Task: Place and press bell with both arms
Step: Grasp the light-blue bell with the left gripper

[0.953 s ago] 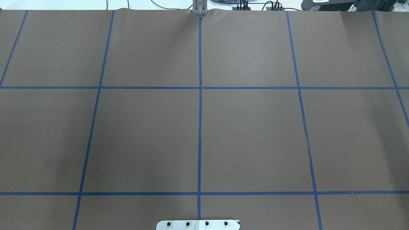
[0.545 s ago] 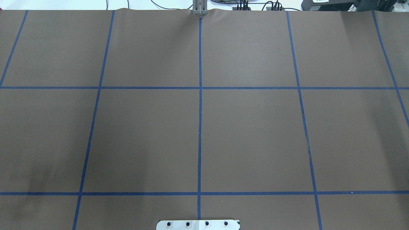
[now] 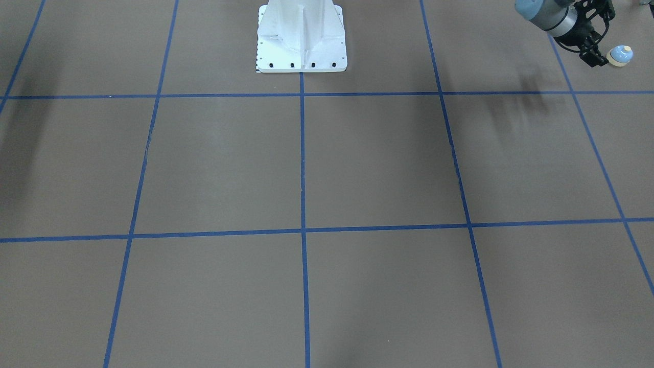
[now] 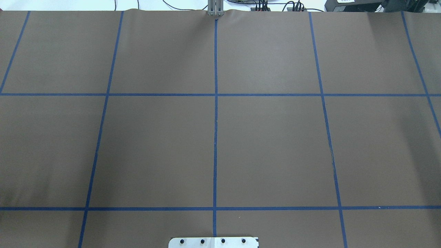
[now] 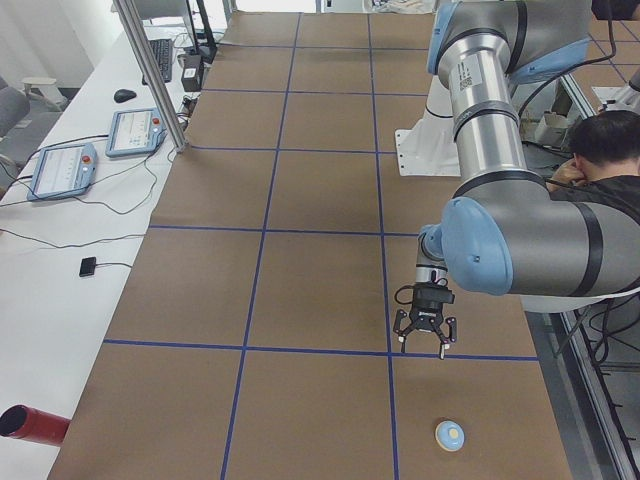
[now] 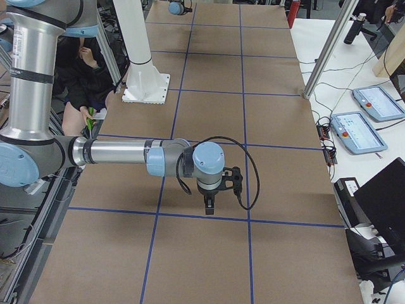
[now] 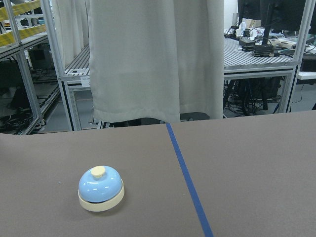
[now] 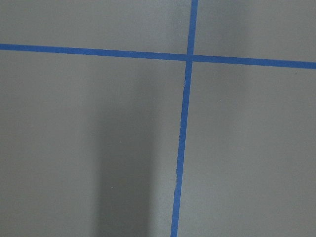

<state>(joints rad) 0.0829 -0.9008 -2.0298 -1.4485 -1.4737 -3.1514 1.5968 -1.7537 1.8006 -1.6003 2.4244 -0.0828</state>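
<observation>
The light-blue bell with a cream button stands upright on the brown table near its left end. It also shows in the exterior left view and the left wrist view. My left gripper hovers just beside the bell, apart from it, with its fingers spread open in the exterior left view. My right gripper points down over a blue tape line near the table's right end. It shows only in that side view, so I cannot tell if it is open or shut.
The white pedestal stands at the robot's edge of the table. A seated person is behind it. Teach pendants and a metal post line the far side. A red cylinder lies off the mat.
Neither arm nor the bell shows in the overhead view. Only a faint shadow at the lower left of the mat darkens, then fades.
</observation>
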